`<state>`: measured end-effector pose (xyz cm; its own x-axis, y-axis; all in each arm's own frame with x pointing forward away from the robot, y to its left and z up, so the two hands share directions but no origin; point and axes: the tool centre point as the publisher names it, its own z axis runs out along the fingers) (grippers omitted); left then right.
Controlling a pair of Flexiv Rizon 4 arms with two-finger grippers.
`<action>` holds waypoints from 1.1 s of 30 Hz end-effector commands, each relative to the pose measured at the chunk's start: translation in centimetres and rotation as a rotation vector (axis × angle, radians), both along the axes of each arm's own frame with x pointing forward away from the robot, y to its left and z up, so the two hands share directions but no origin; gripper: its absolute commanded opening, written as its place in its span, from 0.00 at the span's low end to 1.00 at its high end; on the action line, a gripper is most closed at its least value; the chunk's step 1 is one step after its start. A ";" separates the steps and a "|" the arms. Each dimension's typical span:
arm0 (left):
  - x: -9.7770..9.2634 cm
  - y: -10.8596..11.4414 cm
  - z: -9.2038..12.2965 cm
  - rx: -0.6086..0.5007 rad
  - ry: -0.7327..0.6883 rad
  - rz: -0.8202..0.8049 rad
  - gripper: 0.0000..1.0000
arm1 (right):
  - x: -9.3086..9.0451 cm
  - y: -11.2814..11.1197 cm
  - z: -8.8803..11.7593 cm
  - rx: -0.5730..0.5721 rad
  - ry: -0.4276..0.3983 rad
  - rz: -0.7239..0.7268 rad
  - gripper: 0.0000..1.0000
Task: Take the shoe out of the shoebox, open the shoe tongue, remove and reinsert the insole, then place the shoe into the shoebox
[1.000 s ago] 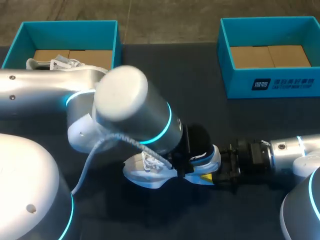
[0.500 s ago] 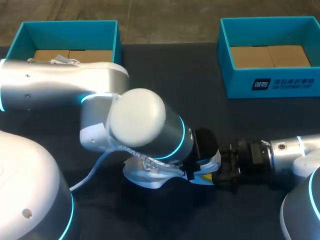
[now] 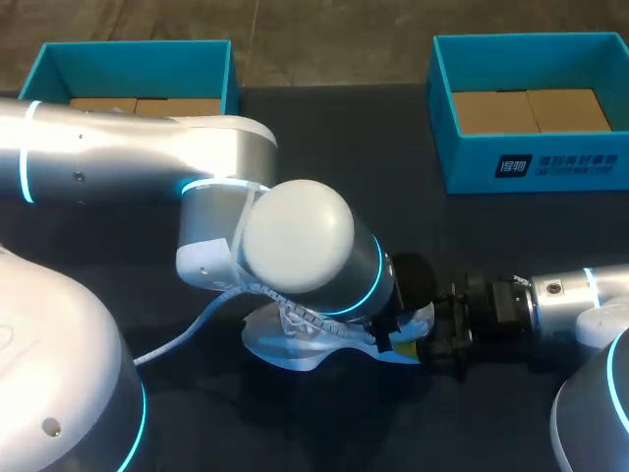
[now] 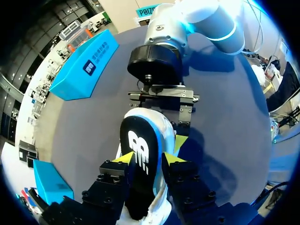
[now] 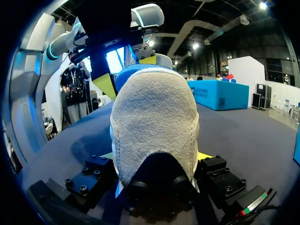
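A white and blue shoe (image 3: 295,344) lies on the dark table (image 3: 393,157), mostly hidden under my left arm. My right gripper (image 3: 429,339) is shut on its grey suede heel (image 5: 154,126), a yellow tip showing on each side. From above, my left gripper (image 4: 149,158) has its yellow fingertips (image 4: 125,157) pressed on both sides of the black insole (image 4: 140,159), which bears a white logo. The insole's heel end sits in the shoe's opening (image 4: 157,124). The right gripper (image 4: 161,96) is at the right end of the shoe.
A teal shoebox (image 3: 138,64) stands at the back left, partly behind my left arm. A second teal shoebox (image 3: 531,108) with a cardboard floor stands at the back right. Both arms crowd the table's front middle.
My left arm has swung right over the shoe and now hides the white shoe in the back-left box. Its fingers have drawn closer together. The right arm has not moved.
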<state>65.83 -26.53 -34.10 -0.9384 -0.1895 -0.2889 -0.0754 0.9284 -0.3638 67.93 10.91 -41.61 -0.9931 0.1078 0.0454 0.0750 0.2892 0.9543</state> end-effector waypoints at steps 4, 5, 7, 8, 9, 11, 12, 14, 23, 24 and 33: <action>-0.2 -0.2 -0.4 0.000 -0.048 0.025 0.36 | -0.1 0.1 -0.1 -0.003 0.001 -0.002 0.00; -0.4 -0.2 -0.4 0.000 -0.051 0.024 0.35 | -0.1 0.1 -0.1 -0.003 0.001 -0.002 0.00; -0.5 -0.3 -0.6 0.001 -0.064 0.027 0.35 | -0.1 0.1 -0.1 -0.003 0.001 -0.002 0.00; -0.6 -0.3 -0.6 0.000 -0.065 0.027 0.35 | -0.1 0.1 -0.1 -0.003 0.001 -0.002 0.00; -0.6 -0.3 -0.7 -0.001 -0.070 0.031 0.34 | -0.1 0.1 -0.1 -0.003 0.001 -0.002 0.00; -0.5 -0.4 -0.8 0.000 -0.077 0.036 0.34 | -0.1 0.1 -0.1 -0.003 0.001 -0.002 0.00; -0.5 -0.4 -0.8 0.000 -0.078 0.036 0.34 | -0.1 0.1 -0.1 -0.003 0.001 -0.002 0.00; -0.4 -0.5 -0.7 -0.002 -0.091 0.045 0.33 | -0.1 0.1 -0.1 -0.003 0.001 -0.002 0.00; 0.1 -0.8 -0.8 0.005 -0.129 0.069 0.24 | -0.1 0.1 -0.1 -0.003 0.001 -0.002 0.00; 0.1 -0.8 -0.9 0.005 -0.133 0.072 0.18 | -0.1 0.1 -0.1 -0.003 0.001 -0.002 0.00; 0.2 -0.6 -0.6 0.001 -0.142 0.077 0.00 | -0.1 0.1 -0.1 -0.003 0.001 -0.002 0.00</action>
<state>66.16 -27.21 -34.88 -0.8728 -0.2564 -0.4153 -0.0931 0.9227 -0.3740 67.93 10.91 -41.62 -0.9931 0.1078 0.0453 0.0749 0.2892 0.9543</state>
